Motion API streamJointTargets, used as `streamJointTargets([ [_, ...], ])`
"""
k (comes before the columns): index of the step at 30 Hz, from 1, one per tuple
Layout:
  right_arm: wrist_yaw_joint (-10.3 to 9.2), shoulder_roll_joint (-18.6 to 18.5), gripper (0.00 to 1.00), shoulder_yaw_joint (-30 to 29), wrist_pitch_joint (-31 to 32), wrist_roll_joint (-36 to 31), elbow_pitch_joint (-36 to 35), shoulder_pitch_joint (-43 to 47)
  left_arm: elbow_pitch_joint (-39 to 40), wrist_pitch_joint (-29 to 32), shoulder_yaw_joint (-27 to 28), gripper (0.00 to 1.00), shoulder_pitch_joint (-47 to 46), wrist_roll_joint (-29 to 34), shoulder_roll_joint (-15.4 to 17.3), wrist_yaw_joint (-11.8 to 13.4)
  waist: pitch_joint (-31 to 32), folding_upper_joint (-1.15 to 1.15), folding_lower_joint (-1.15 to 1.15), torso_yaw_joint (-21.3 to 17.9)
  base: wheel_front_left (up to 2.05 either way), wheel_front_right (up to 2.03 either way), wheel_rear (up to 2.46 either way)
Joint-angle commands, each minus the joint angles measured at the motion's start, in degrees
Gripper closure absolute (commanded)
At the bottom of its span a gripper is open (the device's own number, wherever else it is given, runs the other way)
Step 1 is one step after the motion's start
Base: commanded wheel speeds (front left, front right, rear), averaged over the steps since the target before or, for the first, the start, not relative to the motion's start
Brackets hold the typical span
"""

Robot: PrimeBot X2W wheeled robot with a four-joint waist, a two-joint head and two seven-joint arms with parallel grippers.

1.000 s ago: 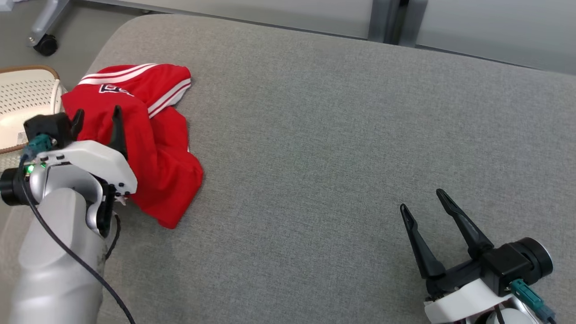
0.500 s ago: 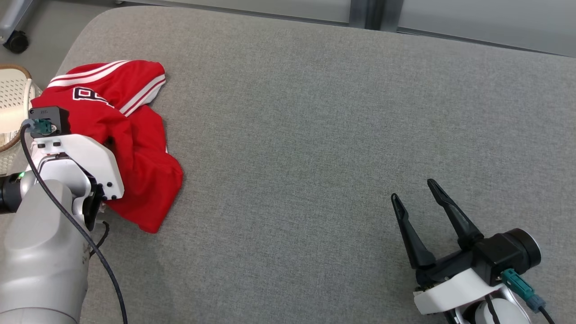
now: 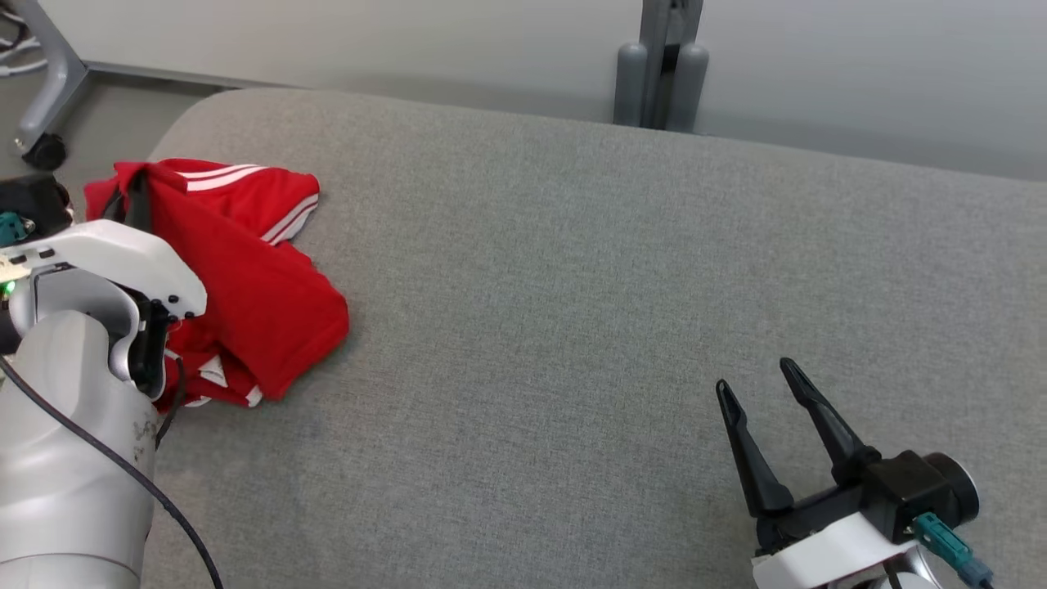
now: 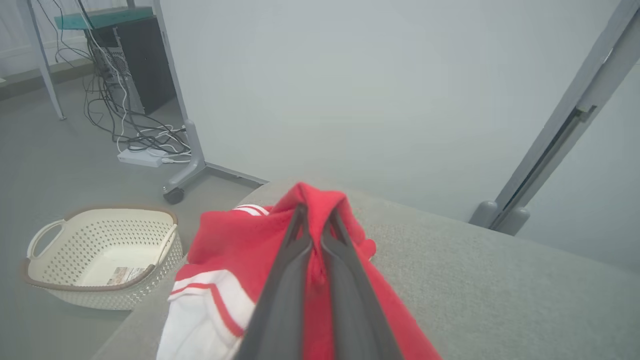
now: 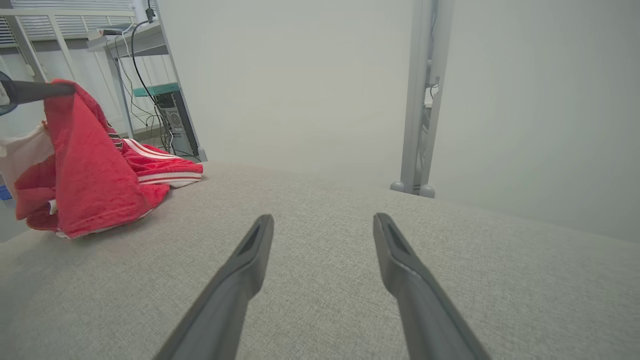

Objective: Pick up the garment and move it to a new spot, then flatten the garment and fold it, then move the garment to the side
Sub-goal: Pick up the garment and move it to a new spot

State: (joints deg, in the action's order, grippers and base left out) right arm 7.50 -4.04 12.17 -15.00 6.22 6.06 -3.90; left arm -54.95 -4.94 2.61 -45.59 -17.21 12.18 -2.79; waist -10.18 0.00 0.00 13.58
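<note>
The garment [image 3: 253,270] is red with white stripes and lies bunched at the left end of the grey cushion [image 3: 572,286]. My left gripper [image 3: 135,196] is shut on a fold of the garment [image 4: 310,220] and holds that part lifted, so the cloth hangs in a peak [image 5: 75,150] while the striped part rests on the cushion. My right gripper [image 3: 757,380] hovers low over the cushion's front right, open and holding nothing, far from the garment; its fingers [image 5: 250,250] stand well apart.
A cream perforated basket [image 4: 100,255] stands on the floor beyond the cushion's left end. A wheeled stand leg [image 3: 41,123] and cables [image 4: 130,135] lie behind it. A grey post [image 3: 661,74] rises against the wall behind the cushion.
My left gripper has dipped into the garment, shut on it and raised a fold, pulling the cloth into a peak. The head camera has tilted up. My right gripper has barely moved.
</note>
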Motion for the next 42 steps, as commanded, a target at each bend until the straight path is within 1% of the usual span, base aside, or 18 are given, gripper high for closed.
streamJointTargets([
  [1,-0.02,0.1,0.00,-0.1,-0.4,0.5,0.0,1.0,1.0,-0.8,0.2,1.00,-1.2,-0.3,0.3,-0.7,2.8,0.00,0.00,-0.2,0.00,0.00,0.00],
  [5,-0.02,0.6,0.00,-0.4,-0.4,1.5,0.2,3.5,4.2,-2.0,-2.0,1.00,-1.3,0.8,0.1,-1.8,7.6,0.00,0.00,-0.6,0.00,0.00,0.00],
  [8,-0.02,0.9,0.00,-0.4,-0.4,2.0,0.1,5.3,7.2,-1.9,-3.5,1.00,-1.3,1.8,-0.1,-2.0,10.8,0.00,0.00,-1.3,0.00,0.00,0.00],
  [12,-0.02,1.0,0.00,-1.1,-0.4,2.4,-0.5,6.8,12.8,-0.3,-5.1,1.00,-1.1,2.2,-1.1,-2.2,13.1,0.00,0.00,-3.0,0.00,0.00,0.00],
  [15,-0.02,1.0,0.00,-1.4,-0.4,3.1,-0.9,7.3,17.5,1.4,-7.0,1.00,0.1,3.7,-1.2,-1.5,14.3,0.00,0.00,-4.6,0.00,0.00,0.00],
  [18,-0.02,1.0,0.00,-1.4,-0.4,3.6,-1.1,7.8,22.1,3.3,-8.3,1.00,1.1,3.7,-2.3,-1.4,15.1,0.00,0.00,-6.6,0.00,0.00,0.00],
  [22,-0.02,1.0,0.00,-1.4,-0.4,3.9,-1.2,8.1,27.1,6.3,-9.5,1.00,2.8,2.4,-4.2,-1.4,15.8,0.00,0.00,-9.9,0.00,0.00,0.00],
  [26,-0.02,1.0,0.00,-1.4,-0.4,3.8,-1.3,8.0,30.5,8.8,-10.6,1.00,5.1,1.1,-6.0,-1.1,16.1,0.00,0.00,-14.0,0.00,0.00,0.00],
  [30,-0.02,1.0,0.00,-1.7,-0.4,3.3,-1.4,7.8,33.0,9.8,-11.8,1.00,7.8,-0.8,-7.7,-0.2,15.9,0.00,0.00,-18.4,0.00,0.00,0.00],
  [36,-0.02,1.0,0.00,-2.0,-0.4,3.2,-1.6,6.9,32.9,10.3,-15.2,1.00,10.9,-3.5,-8.8,1.0,14.8,0.00,0.00,-25.2,0.00,0.00,0.00],
  [39,-0.02,1.0,0.00,-1.5,-0.4,3.4,-1.5,7.0,31.3,10.7,-18.4,1.00,12.2,-5.6,-9.2,1.4,14.1,0.00,0.00,-27.8,0.00,0.00,0.00],
  [42,-0.02,1.0,0.00,-1.0,-0.4,3.7,-1.2,7.1,30.3,9.9,-23.8,1.00,13.3,-11.5,-9.2,2.8,13.4,0.00,0.00,-30.0,0.00,0.00,0.00],
])
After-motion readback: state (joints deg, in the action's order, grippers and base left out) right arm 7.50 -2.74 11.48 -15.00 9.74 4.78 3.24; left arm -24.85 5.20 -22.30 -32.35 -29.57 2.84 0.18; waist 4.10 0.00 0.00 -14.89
